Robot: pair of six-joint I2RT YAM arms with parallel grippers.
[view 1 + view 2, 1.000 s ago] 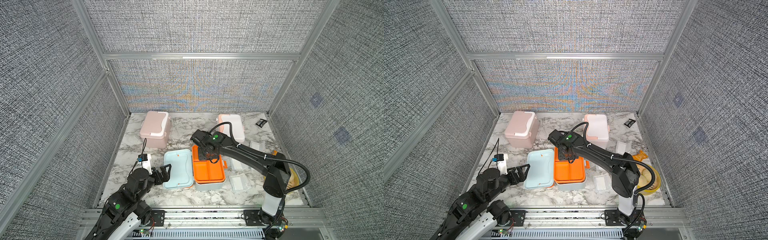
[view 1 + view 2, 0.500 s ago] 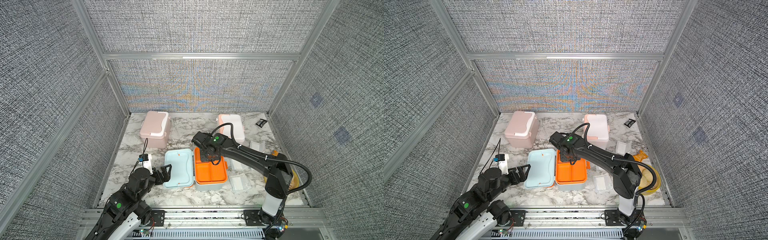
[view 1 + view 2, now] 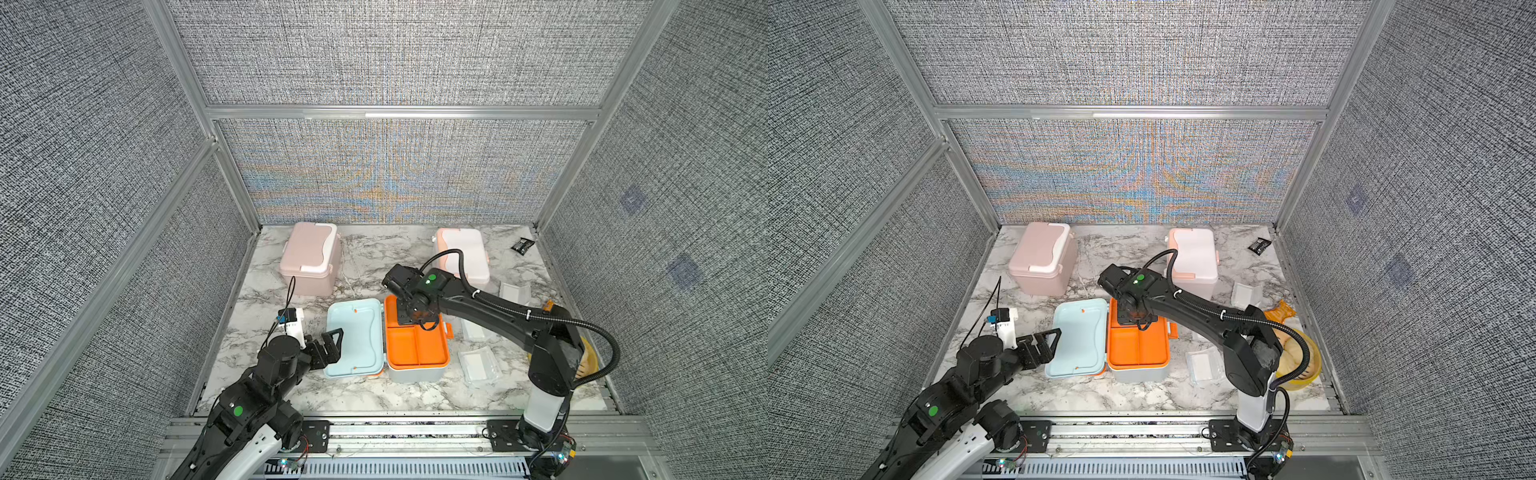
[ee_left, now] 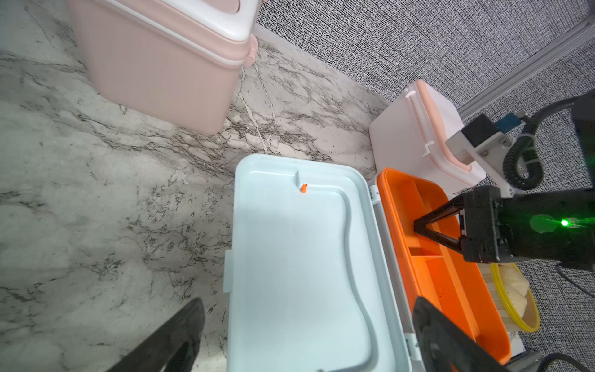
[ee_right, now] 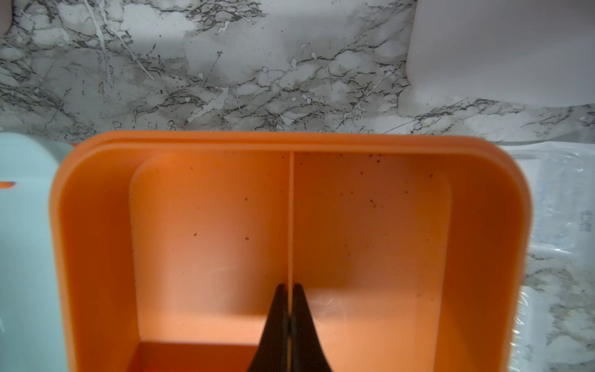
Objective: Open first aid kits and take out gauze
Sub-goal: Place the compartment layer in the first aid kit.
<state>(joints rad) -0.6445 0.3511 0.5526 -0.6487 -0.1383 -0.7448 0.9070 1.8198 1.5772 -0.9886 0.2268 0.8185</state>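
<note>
inside the orange tray (image 5: 380,232) of the open light blue plastic box (image 3: 413,375), right gripper (image 5: 289,288) pinching the thin divider (image 5: 291,209), left gripper (image 3: 332,345) spread by the flipped-open lid (image 3: 355,332), three kits in all, pink box (image 3: 309,257) and white-peach box (image 3: 461,253) closed, three clear-wrapped white gauze pads (image 3: 478,365) on marble tabletop (image 3: 374,257) nearby

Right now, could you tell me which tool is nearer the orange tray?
Right. The right tool is inside the tray, pinching its divider; the left tool sits across the lid from it.

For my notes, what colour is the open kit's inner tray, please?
Orange tray, best in right wrist view.
</note>
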